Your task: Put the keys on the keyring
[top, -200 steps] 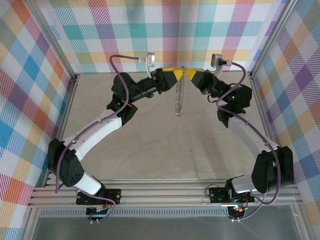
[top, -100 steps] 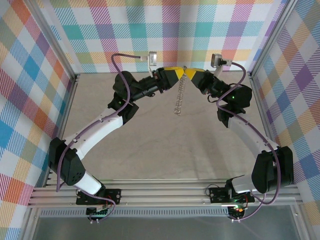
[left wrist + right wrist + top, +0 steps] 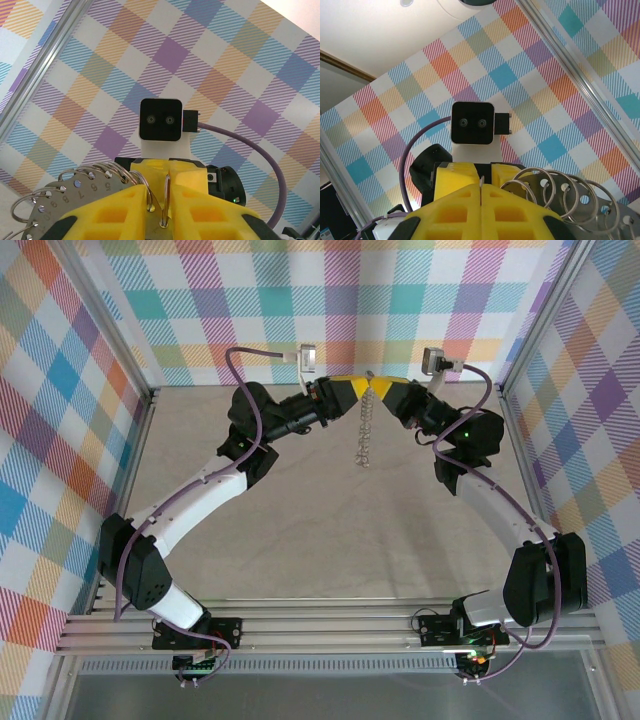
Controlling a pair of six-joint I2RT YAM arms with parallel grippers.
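at twelve o'clock overhead the keyring [image 3: 364, 435] dangles; wrist views add its numbered plate [image 3: 70, 197]; right gripper [image 3: 481, 189] pinches its wire, left gripper [image 3: 159, 195] almost closed, grip unclear

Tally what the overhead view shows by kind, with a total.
2 white-and-black robot arms
2 yellow plastic hands: left hand, right hand
2 small grey-white wrist cameras
1 hanging silver metal keyring
Total: 7
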